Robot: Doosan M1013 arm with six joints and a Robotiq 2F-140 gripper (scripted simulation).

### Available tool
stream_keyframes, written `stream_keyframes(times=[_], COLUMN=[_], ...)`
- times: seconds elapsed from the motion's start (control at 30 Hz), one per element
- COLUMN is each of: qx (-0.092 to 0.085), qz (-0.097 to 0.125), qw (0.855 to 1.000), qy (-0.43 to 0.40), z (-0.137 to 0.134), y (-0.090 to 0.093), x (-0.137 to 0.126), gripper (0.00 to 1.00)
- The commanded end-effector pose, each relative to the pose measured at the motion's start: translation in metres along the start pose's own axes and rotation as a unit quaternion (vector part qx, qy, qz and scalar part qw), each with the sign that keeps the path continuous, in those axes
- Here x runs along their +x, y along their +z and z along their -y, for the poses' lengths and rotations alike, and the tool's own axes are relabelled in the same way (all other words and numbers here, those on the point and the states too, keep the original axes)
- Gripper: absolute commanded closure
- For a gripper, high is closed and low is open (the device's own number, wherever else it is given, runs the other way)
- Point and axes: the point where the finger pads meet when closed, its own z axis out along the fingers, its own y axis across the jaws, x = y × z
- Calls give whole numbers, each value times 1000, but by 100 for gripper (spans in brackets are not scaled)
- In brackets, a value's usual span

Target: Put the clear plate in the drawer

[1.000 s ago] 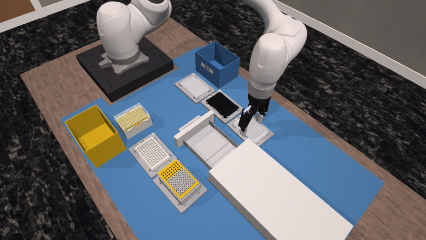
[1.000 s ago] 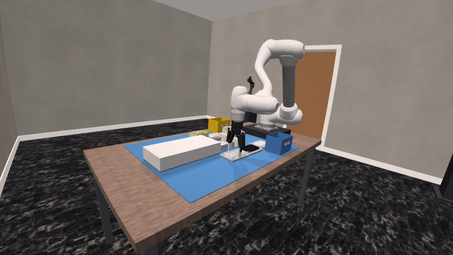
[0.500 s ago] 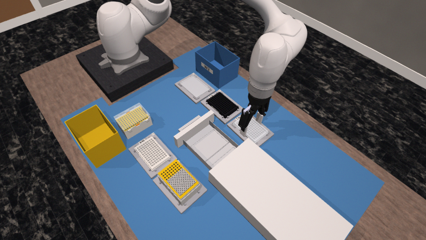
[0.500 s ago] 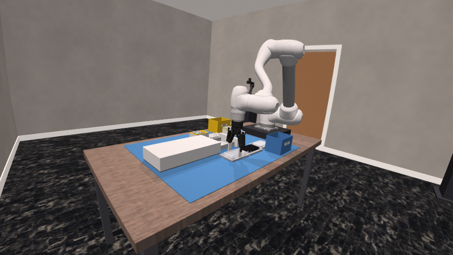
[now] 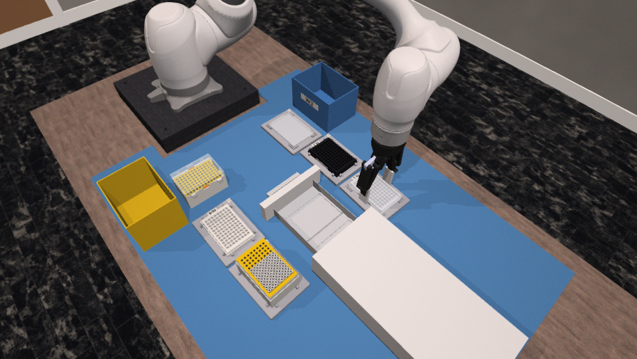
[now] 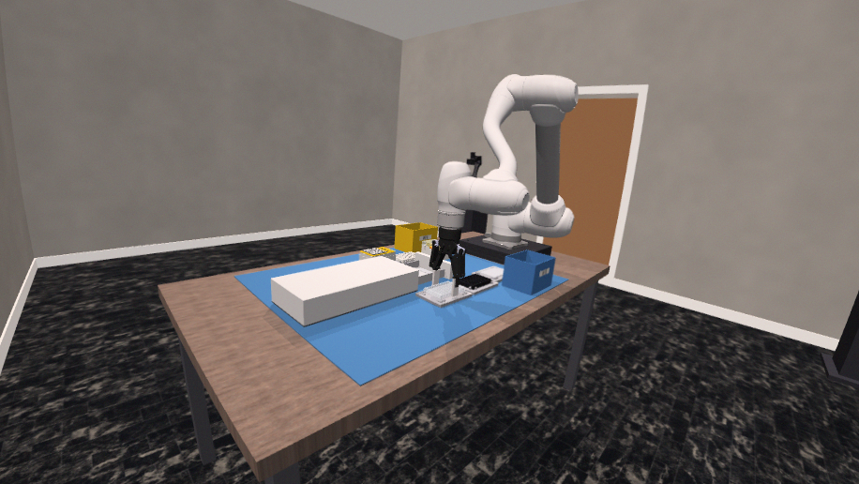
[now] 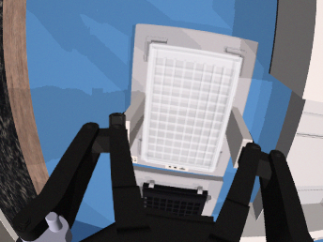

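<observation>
Bins – two: yellow (image 5: 141, 202), blue (image 5: 324, 94); nests – five; cooler (image 5: 414, 289) – one.

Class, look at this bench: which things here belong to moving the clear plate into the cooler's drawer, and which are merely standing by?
Part of the job:
clear plate, gripped on its nest
gripper
open drawer
bar handle
cooler housing

Standing by:
black plate
lidded plate
white plate
yellow rack
tip box
blue bin
yellow bin

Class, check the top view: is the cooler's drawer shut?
No: the drawer stands pulled out of the cooler, its floor showing.
</observation>
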Motion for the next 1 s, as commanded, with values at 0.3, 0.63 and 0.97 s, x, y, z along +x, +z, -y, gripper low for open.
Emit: stream_keyframes(times=[0.3, 0.63, 0.97], qx=[0, 0, 0], qz=[0, 0, 0], qw=[1000, 1000, 1000], qy=[0, 0, 0], z=[0, 0, 0], y=[-4, -14, -28], x=[0, 0, 0], gripper=[100, 100, 100])
